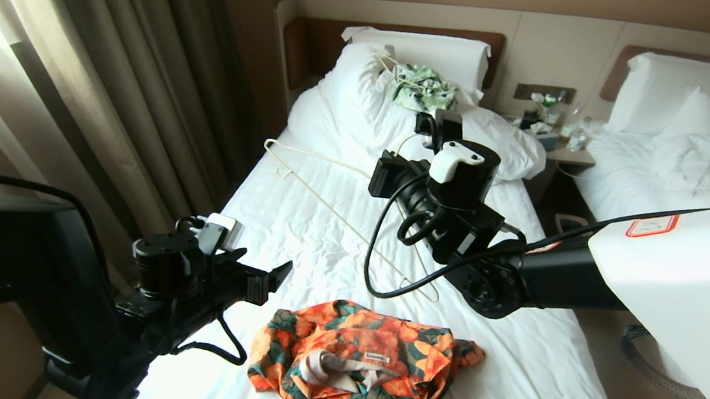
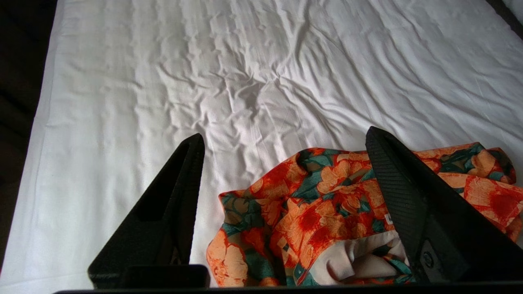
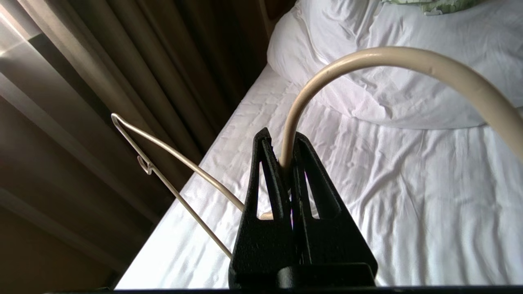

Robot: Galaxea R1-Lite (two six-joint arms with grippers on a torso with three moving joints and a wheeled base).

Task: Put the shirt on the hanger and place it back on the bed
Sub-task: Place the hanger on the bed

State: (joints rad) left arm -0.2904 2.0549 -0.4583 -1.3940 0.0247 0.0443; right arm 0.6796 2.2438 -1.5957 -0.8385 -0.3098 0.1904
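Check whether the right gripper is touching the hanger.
Touching. The right wrist view shows the right gripper shut on the hanger, its wire pinched between the fingertips just below the hook's curve.

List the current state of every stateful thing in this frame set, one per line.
Orange-flowered dark green shirt: crumpled in a heap on the sheet, not on any hanger.
Thin cream wire hanger: lifted off the bed, clamped at the base of its hook.
Right hand: shut on the hanger.
Left hand: open, empty, hanging over the shirt.
White-sheeted bed: wrinkled, duvet bundled near the headboard.
Pale green-and-white garment: bunched on the duvet.
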